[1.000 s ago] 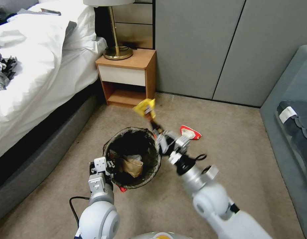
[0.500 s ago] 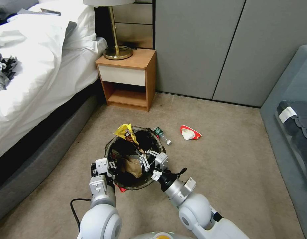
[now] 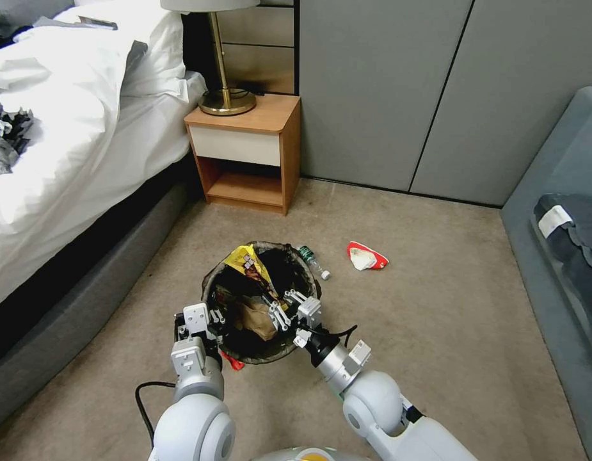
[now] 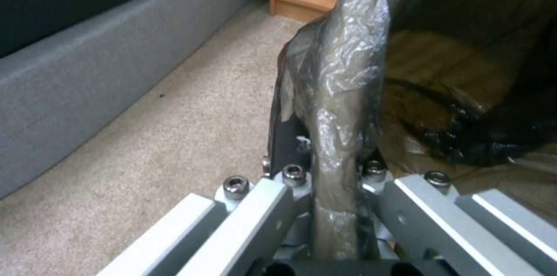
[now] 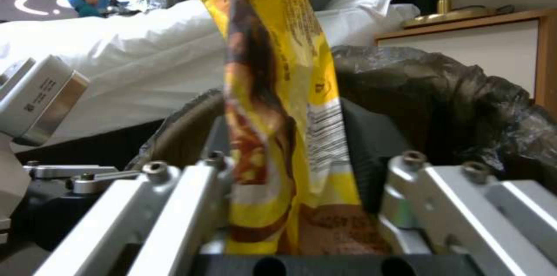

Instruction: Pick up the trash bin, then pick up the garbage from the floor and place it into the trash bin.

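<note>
The trash bin (image 3: 217, 276), a round bucket with a dark liner (image 4: 348, 71) over its rim, is held just above the carpet. My left gripper (image 3: 209, 320) is shut on its near rim, and the liner fold runs between the fingers (image 4: 333, 171). My right gripper (image 3: 284, 306) hangs over the bin's mouth with its jaws spread. A yellow and brown wrapper (image 3: 246, 261) stands upright between them (image 5: 273, 49), above the liner (image 5: 441, 93). Brown paper (image 3: 257, 320) lies inside the bin. A small clear bottle (image 3: 313, 262) and a red-and-white packet (image 3: 366, 257) lie on the floor past the bin.
A bed (image 3: 65, 147) runs along the left. A wooden nightstand (image 3: 248, 150) with a brass lamp (image 3: 226, 96) stands behind the bin. Grey wall panels (image 3: 404, 96) close the back and a grey sofa (image 3: 564, 224) the right. A red scrap (image 3: 232, 363) shows under the bin's near edge.
My right gripper swung back from beyond the bin to over its mouth, carrying the yellow wrapper, and its jaws spread. The wrapper has since sunk slightly. The bottle came into view.
</note>
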You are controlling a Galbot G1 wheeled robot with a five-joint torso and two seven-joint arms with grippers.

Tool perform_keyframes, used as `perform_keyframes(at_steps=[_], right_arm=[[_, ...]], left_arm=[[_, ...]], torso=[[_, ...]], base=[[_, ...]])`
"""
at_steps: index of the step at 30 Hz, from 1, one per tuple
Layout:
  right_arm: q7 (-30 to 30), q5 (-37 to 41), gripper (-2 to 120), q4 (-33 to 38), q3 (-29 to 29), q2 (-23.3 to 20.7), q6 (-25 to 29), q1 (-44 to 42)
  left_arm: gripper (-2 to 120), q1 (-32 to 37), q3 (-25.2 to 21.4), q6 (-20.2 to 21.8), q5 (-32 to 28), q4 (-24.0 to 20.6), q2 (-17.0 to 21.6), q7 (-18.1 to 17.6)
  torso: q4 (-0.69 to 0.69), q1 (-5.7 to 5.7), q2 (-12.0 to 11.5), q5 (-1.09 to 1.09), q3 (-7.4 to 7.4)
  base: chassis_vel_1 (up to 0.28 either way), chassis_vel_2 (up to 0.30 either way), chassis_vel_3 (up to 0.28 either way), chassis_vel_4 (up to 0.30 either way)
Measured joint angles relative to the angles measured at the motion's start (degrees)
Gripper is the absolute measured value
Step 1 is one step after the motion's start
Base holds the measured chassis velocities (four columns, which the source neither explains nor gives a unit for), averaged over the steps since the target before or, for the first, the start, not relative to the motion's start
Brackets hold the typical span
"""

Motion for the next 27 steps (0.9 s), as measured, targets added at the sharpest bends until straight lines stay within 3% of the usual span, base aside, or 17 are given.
perform_keyframes(at_steps=[5, 7, 11, 17, 27], right_arm=[[-0.16, -0.27, 52, -0.09, 0.08, 0.11, 0.09, -0.23], [-0.19, -0.53, 63, 0.18, 0.13, -0.17, 0.12, -0.48], [-0.19, -0.59, 72, 0.61, 0.13, -0.21, 0.11, -0.58], [-0.23, -1.38, 98, 1.23, 0.12, -0.83, 0.17, -1.30], [-0.09, -4.18, 100, 4.38, 0.56, -1.26, 1.40, -1.55]], left_arm=[[0, -0.43, 0.12, 0.04, 0.02, 0.06, -0.28, 0.00], [0, -0.43, 0.35, 0.07, 0.04, 0.02, -0.39, 0.02], [0, -0.65, 0.29, 0.12, 0.03, 0.02, -0.25, 0.02], [0, -1.16, 0.32, 0.34, -0.20, 0.17, -0.25, 0.02], [0, -1.61, 0.07, 0.38, -0.29, 1.53, -0.29, 0.02]], torso=[[0.00, 0.00, 0.00, 0.00, 0.00], [0.00, 0.00, 0.00, 0.00, 0.00], [0.00, 0.00, 0.00, 0.01, 0.00], [0.00, 0.00, 0.00, 0.00, 0.00], [0.00, 0.00, 0.00, 0.01, 0.00]], base=[[0.000, 0.000, 0.000, 0.000], [0.000, 0.000, 0.000, 0.000], [0.000, 0.000, 0.000, 0.000], [0.000, 0.000, 0.000, 0.000], [0.000, 0.000, 0.000, 0.000]])
